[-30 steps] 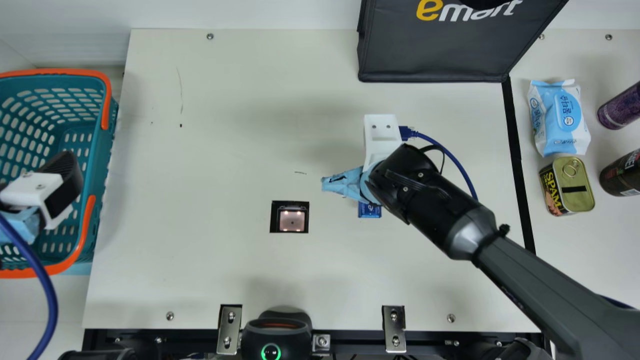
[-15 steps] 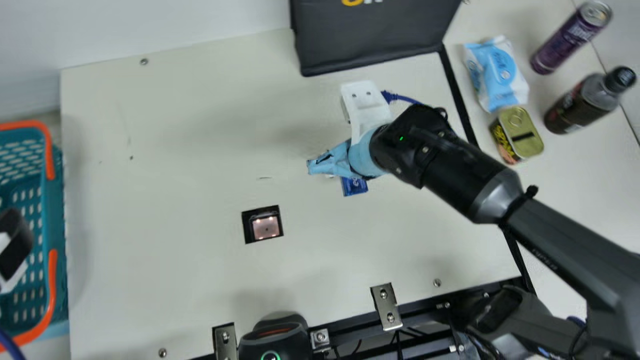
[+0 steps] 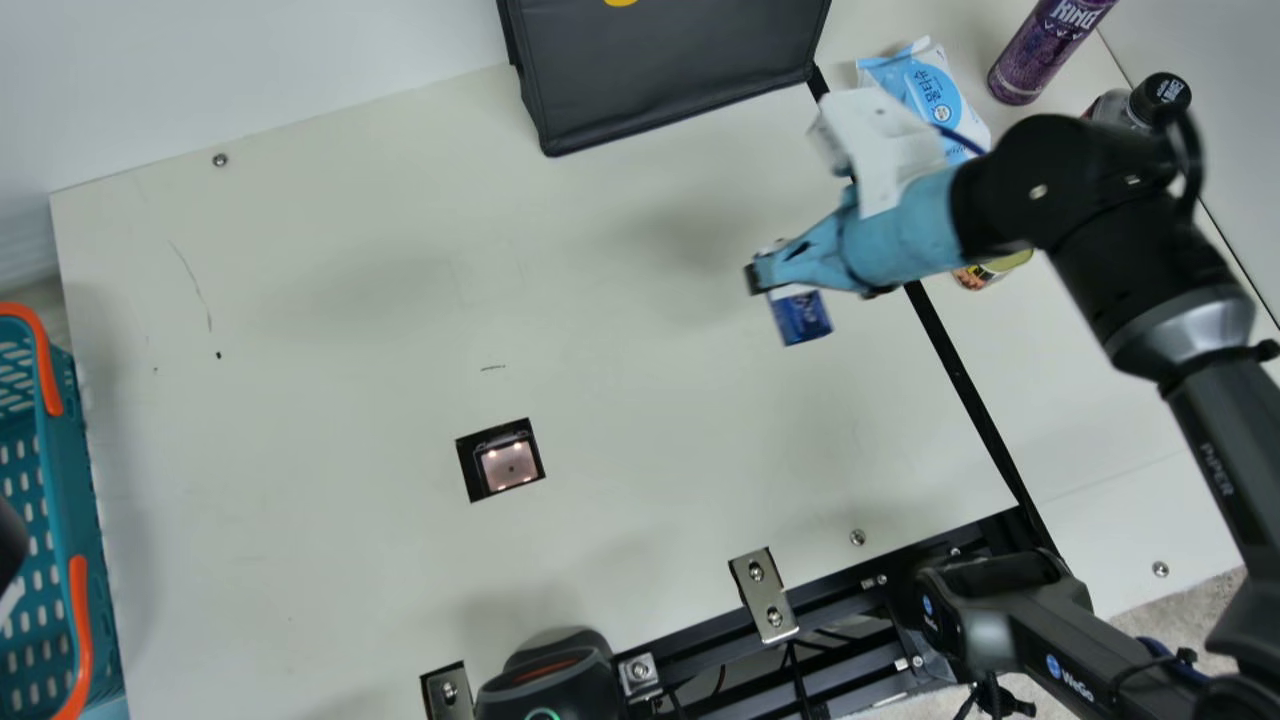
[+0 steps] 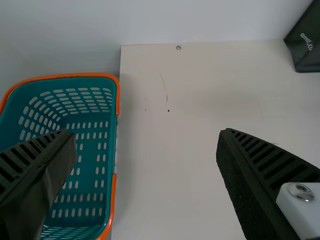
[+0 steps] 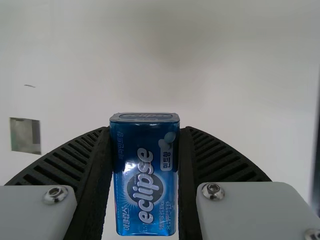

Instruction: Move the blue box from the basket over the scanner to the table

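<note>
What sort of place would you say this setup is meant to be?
Probably a mock store checkout: a scanner set into the table, a shopping basket beside it, and a dark shopping bag.

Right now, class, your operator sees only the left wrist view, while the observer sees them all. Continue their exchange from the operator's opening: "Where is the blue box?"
Observer: The blue box is clamped between the fingers of the right gripper.
Operator: Is it over the scanner?
Observer: No. In the main view the scanner lies off to the left of the box and nearer the table's front edge.
Operator: What lies on the far side of the black strip?
Observer: A pack of wipes lies beyond the black strip, partly hidden by the right arm's white mount.
</note>
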Tool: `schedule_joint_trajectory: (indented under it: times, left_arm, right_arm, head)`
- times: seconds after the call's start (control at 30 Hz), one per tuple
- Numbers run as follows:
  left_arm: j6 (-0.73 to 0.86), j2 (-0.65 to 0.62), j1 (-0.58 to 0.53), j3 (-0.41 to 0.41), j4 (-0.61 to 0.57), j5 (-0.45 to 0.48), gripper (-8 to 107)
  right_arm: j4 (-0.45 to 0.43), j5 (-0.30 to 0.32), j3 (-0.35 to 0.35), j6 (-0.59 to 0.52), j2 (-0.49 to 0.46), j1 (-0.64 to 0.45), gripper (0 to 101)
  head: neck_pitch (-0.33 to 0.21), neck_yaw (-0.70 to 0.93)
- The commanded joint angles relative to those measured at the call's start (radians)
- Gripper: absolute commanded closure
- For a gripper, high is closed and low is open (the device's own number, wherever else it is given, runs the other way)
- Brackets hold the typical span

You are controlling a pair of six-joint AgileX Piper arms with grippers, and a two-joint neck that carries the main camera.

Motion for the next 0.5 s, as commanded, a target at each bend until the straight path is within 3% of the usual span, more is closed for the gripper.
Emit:
schedule_joint_trajectory:
  times: [0.0,0.2,0.47]
  left_arm:
    - [0.000,0.000,0.000,0.000,0.000,0.000,9]
    - [0.000,0.000,0.000,0.000,0.000,0.000,9]
    - [0.000,0.000,0.000,0.000,0.000,0.000,9]
  right_arm:
    - [0.009,0.037,-0.011,-0.220,0.014,-0.261,101]
    - [-0.014,0.057,-0.052,-0.367,0.060,-0.479,101]
    - [-0.054,0.042,-0.082,-0.505,0.096,-0.665,101]
  head:
    - [-0.029,-0.002]
    - [-0.029,-0.002]
    - [-0.029,-0.002]
